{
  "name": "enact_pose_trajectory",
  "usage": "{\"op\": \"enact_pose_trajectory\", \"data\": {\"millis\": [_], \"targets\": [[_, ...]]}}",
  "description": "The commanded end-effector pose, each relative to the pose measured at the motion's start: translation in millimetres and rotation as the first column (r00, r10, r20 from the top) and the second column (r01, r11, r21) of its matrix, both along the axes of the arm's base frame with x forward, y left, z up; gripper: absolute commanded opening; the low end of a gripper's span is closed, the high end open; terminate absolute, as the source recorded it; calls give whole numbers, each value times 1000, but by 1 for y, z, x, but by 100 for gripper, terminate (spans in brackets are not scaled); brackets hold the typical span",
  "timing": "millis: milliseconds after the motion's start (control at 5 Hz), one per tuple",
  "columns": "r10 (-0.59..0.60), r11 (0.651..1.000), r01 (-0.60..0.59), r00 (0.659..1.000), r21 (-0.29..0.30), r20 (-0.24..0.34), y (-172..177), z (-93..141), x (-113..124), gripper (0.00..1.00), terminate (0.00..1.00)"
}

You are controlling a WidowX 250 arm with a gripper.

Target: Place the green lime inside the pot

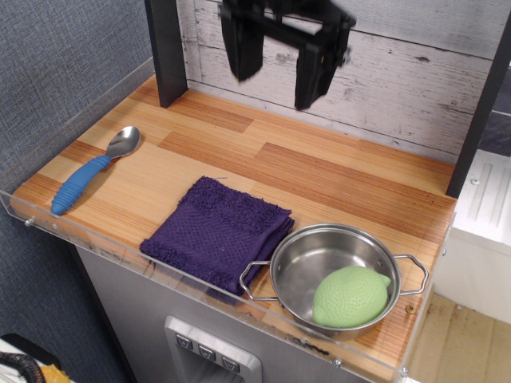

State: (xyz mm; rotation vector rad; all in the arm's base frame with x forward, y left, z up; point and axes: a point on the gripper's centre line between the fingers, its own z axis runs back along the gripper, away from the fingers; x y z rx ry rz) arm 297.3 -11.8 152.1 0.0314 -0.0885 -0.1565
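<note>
The pale green lime (350, 296) lies inside the shiny steel pot (310, 259), against its front right wall. The pot stands at the front right of the wooden counter, its two wire handles pointing left and right. My black gripper (275, 89) hangs high at the back of the counter, in front of the white plank wall. Its two fingers are spread wide apart with nothing between them. It is far from the pot and the lime.
A folded purple towel (215, 232) lies just left of the pot, touching its left handle. A spoon with a blue handle (89, 173) lies at the far left. A clear acrylic rim (160, 267) runs along the counter's front edge. A dark post (166, 48) stands at the back left.
</note>
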Motion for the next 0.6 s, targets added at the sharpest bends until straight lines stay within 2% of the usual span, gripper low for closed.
{"op": "enact_pose_trajectory", "data": {"millis": [0, 200, 400], "targets": [[-2, 1000, 2, 1000, -5, 22, 7, 3, -8, 100, 0], [-2, 1000, 2, 1000, -5, 22, 7, 3, -8, 100, 0], [-2, 1000, 2, 1000, -5, 22, 7, 3, -8, 100, 100]]}}
